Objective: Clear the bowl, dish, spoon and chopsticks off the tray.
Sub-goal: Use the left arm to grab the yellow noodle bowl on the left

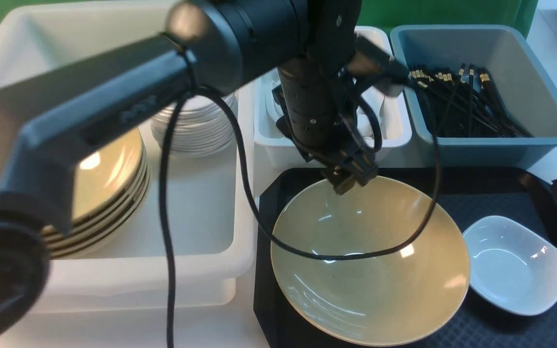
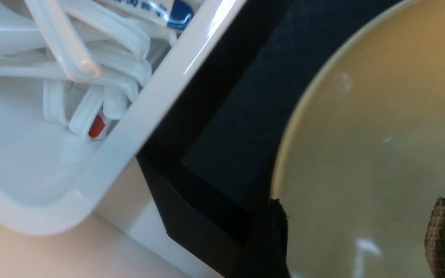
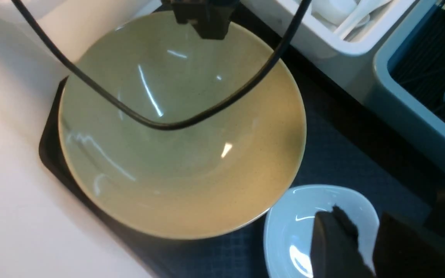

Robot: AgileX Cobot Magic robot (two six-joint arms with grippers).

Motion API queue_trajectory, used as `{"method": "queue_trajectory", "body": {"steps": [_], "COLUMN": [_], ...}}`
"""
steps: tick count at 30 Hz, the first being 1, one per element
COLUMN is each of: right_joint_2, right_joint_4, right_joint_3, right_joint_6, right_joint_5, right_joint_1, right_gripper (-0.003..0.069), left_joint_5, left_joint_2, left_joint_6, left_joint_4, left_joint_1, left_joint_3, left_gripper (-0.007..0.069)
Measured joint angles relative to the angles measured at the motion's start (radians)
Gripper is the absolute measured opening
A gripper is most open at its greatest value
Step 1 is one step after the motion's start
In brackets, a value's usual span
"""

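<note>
On the tabletop [image 3: 10, 200], tray [image 1: 491, 203] holds just bowl [image 1: 370, 261] and dish [image 1: 515, 263]; my left gripper [image 1: 351, 181] is spread wide, right gripper [image 3: 367, 231] I can't tell.

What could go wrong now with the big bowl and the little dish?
The black cable droops across the bowl, so it might snag the rim. The left gripper sits open at just one edge of that wide, glossy bowl; it may tip or slip when lifted. The dish lies very close beside the bowl on the tray, so they could knock.
</note>
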Motion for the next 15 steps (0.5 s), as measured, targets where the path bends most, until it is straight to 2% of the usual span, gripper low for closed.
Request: {"method": "queue_trajectory", "body": {"steps": [10,15], "right_joint_2": [0.000,0.000], "right_joint_4": [0.000,0.000], "right_joint_3": [0.003,0.003], "right_joint_6": [0.009,0.009], "right_joint_5": [-0.046,-0.054], "right_joint_1": [0.000,0.000], "right_gripper": [0.0201,0.0204], "left_joint_5": [-0.047,-0.044], "left_joint_2": [0.083,0.129], "left_joint_6": [0.021,0.023], "left_joint_4": [-0.006,-0.067], "left_joint_1": [0.031,0.049], "left_joint_3": [-0.002,-0.002], "left_gripper": [0.0449,0.0362]}}
